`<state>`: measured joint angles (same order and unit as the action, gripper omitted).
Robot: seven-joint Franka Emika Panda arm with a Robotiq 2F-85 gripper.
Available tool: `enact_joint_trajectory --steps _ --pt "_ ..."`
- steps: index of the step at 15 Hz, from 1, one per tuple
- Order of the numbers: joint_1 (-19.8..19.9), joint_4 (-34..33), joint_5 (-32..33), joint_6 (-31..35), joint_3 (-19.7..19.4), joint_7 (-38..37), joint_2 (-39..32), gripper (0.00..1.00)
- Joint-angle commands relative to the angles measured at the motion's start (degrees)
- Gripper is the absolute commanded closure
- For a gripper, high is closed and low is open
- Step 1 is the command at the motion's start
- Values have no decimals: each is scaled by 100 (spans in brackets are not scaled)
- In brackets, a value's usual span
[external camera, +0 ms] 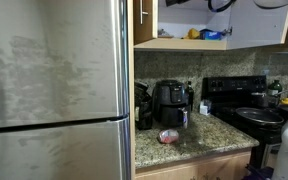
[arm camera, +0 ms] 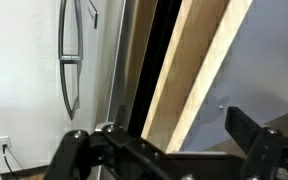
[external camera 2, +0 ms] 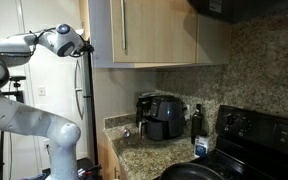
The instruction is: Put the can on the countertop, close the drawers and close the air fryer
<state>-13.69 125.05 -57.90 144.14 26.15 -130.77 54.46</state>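
Aloft, arm point(external camera 2: 29, 118) elbow-bent, gripper point(arm camera: 156, 130) wide apart.

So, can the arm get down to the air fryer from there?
Probably yes. The end effector hangs open, high beside the upper cabinet; the air fryer stands on the countertop lower down, and nothing visible blocks the way.

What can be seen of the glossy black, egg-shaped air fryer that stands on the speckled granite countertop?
The glossy black, rounded air fryer looks like plastic and stands upright on the speckled beige granite countertop, close to the backsplash. Its front holds a pull-out basket; whether it is fully shut cannot be told. A smaller dark appliance stands beside it. The small pinkish-red can lies before it, apart.
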Motion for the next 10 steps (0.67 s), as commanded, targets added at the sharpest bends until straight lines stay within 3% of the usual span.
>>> enact_joint_trajectory --steps 1,3,10 --pt "115 -55 -43 -23 86 -118 -15 0" --pt "173 -88 -52 -11 122 -189 -54 0" --pt "502 -435 -776 1870 751 -706 -768 0"
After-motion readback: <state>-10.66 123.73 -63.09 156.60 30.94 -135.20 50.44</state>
